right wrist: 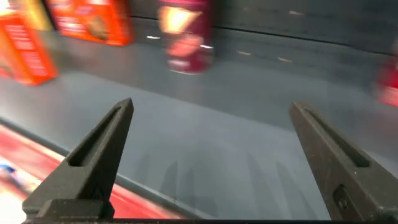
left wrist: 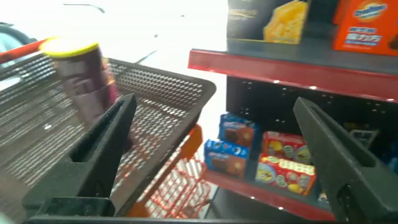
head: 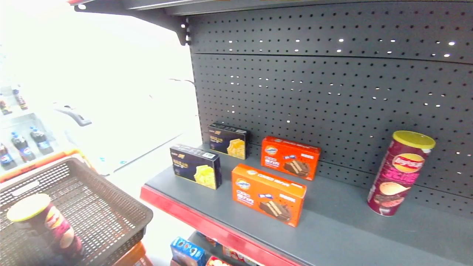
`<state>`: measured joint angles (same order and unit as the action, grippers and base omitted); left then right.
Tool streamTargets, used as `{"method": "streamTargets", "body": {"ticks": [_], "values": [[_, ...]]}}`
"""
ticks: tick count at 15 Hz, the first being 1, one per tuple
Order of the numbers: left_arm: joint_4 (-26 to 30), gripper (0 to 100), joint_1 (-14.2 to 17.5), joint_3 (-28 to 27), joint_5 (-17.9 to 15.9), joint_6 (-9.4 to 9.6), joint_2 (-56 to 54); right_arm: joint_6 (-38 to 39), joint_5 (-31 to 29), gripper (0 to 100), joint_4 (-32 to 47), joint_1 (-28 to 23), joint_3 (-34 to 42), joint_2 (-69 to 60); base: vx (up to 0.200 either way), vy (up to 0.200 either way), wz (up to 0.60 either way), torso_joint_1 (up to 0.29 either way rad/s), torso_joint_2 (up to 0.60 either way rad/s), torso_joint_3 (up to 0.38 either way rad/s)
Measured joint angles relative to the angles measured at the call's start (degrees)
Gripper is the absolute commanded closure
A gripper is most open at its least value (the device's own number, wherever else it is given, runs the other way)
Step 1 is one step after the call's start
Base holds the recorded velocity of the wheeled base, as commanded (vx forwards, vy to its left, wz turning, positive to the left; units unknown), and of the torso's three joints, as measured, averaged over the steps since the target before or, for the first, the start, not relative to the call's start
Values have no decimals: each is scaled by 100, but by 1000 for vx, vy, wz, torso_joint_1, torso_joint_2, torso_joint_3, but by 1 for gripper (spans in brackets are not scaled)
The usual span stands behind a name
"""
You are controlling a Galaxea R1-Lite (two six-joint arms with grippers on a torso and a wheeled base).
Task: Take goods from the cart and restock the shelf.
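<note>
While left claw point(left wrist: 214, 102) gapes empty near chip can point(head: 44, 225) upright in cart basket point(head: 147, 216), right claw point(right wrist: 211, 106) gapes empty over shelf point(head: 332, 229), 1 shelved can point(head: 401, 173) beyond. Step, likely: fetch next can. Next: right claw must centre on shelved can, close, lift clear of shelf.

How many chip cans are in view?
2. One chip can stands on the shelf, right of the orange boxes; the other stands in the cart basket. More may be hidden.
</note>
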<state>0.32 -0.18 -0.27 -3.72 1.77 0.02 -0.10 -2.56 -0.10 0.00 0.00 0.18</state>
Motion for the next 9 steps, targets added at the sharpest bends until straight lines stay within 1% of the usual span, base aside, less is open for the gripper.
{"method": "streamTargets", "body": {"ticks": [7,9], "values": [[-11,0,0,0,2,0,0,2,0,0,-1,-5,0,0,0,0,600,2,4,3],[-18,0,0,6,0,6,0,10,0,0,-4,0,0,0,0,0,0,0,0,0]]}}
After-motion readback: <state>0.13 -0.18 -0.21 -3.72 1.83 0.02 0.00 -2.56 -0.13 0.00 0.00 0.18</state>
